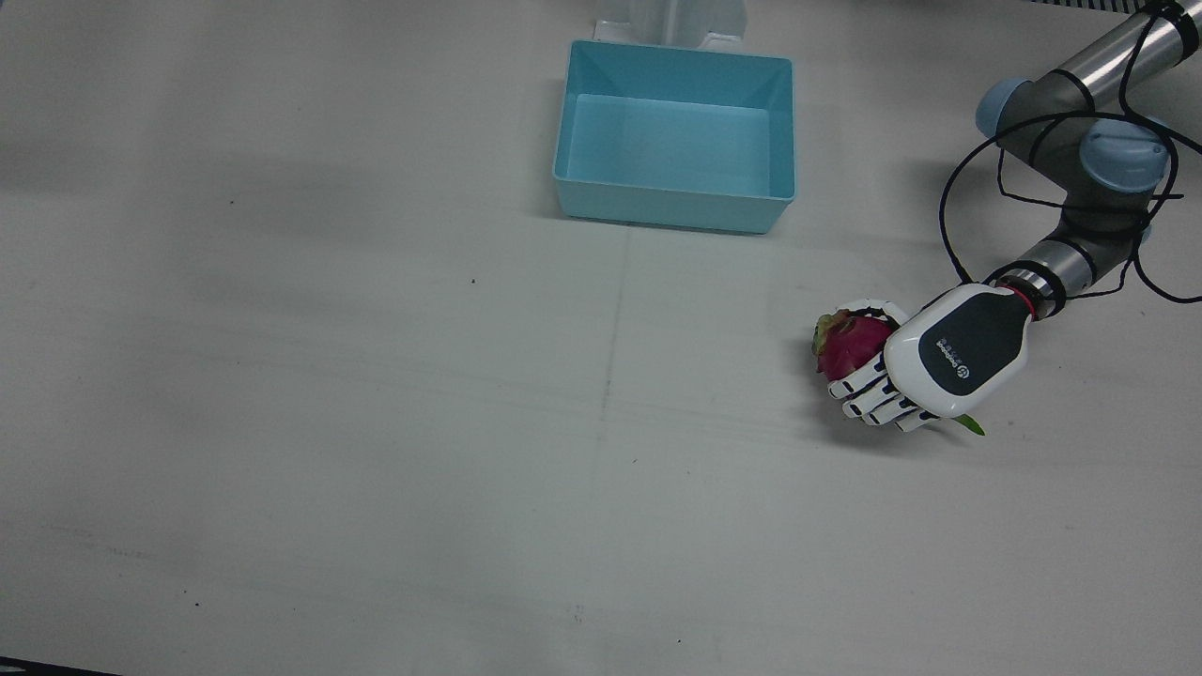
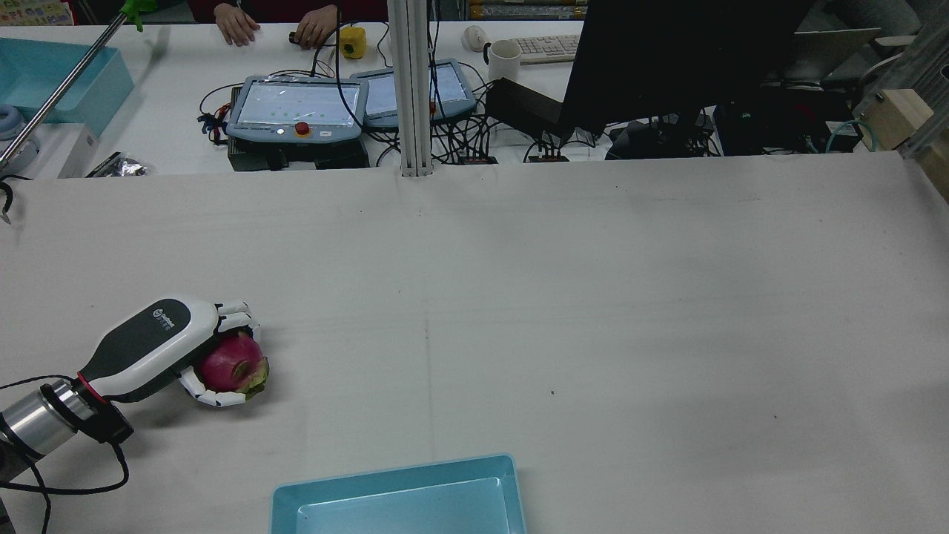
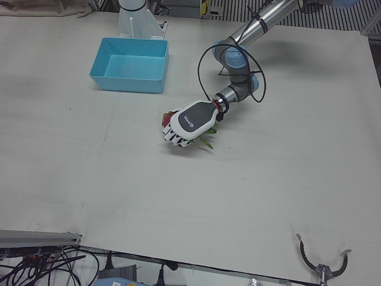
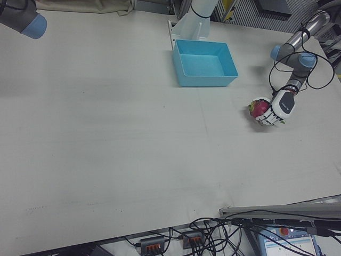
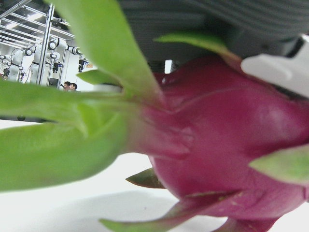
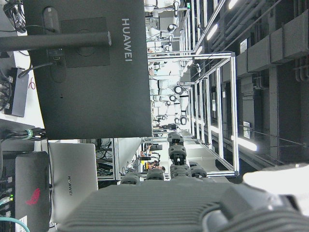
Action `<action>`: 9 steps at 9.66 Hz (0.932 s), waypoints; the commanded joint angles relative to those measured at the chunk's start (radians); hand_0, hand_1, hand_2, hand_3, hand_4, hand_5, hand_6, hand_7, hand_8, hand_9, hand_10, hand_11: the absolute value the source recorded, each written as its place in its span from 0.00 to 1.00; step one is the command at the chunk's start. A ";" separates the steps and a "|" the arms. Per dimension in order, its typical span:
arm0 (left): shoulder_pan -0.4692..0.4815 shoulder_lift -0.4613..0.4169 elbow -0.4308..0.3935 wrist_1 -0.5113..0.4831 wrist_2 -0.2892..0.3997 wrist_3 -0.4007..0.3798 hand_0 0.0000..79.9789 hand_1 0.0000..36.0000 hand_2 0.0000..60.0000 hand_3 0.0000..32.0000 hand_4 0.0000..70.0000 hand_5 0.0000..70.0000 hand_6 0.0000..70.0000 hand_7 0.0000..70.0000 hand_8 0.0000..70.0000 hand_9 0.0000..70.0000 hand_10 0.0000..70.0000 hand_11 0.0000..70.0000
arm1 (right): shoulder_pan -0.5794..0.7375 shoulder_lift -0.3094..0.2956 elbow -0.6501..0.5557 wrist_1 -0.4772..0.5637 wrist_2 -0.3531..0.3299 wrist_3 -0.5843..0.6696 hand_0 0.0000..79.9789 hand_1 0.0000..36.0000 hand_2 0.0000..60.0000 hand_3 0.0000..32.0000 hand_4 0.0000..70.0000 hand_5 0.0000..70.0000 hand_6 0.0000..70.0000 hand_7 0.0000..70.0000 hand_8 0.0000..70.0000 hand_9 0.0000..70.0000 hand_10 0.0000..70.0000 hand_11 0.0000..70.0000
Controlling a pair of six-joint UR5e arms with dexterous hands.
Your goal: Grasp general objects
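We see a wide white table (image 1: 376,422) filling the front view. At the top centre of that view sits an open light-blue bin (image 1: 674,136), with nothing visible inside it. The left arm (image 1: 1080,150) enters from the upper right corner of the front view, bends at a grey and blue elbow looped with black cable, and slopes down toward the right middle of the frame. Its left hand (image 1: 925,366) lies palm-down and low over the table, its dark back plate facing the camera, its white fingers (image 1: 869,394) curled around a dragon fruit (image 1: 848,343). The magenta fruit rests at the table, well apart from the bin, clasped between the fingers and thumb; a green leaf tip pokes out beneath the wrist. In the left hand view the fruit fills the frame. We see only part of the right hand; its camera shows its own fingers, a monitor's back, a laptop and lab racks.
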 commanded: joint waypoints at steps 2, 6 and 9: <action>-0.118 0.001 -0.143 0.080 0.002 -0.122 0.19 0.24 1.00 0.00 1.00 1.00 1.00 1.00 1.00 1.00 1.00 1.00 | 0.001 0.000 0.003 -0.001 0.000 0.000 0.00 0.00 0.00 0.00 0.00 0.00 0.00 0.00 0.00 0.00 0.00 0.00; -0.280 0.005 -0.231 0.171 -0.010 -0.474 0.18 0.20 1.00 0.00 1.00 1.00 1.00 1.00 1.00 1.00 1.00 1.00 | 0.001 0.000 0.004 0.000 0.000 0.000 0.00 0.00 0.00 0.00 0.00 0.00 0.00 0.00 0.00 0.00 0.00 0.00; -0.407 0.046 -0.158 0.060 -0.021 -0.792 0.14 0.08 1.00 0.00 1.00 1.00 1.00 1.00 1.00 1.00 1.00 1.00 | 0.001 0.000 0.003 -0.001 0.000 0.000 0.00 0.00 0.00 0.00 0.00 0.00 0.00 0.00 0.00 0.00 0.00 0.00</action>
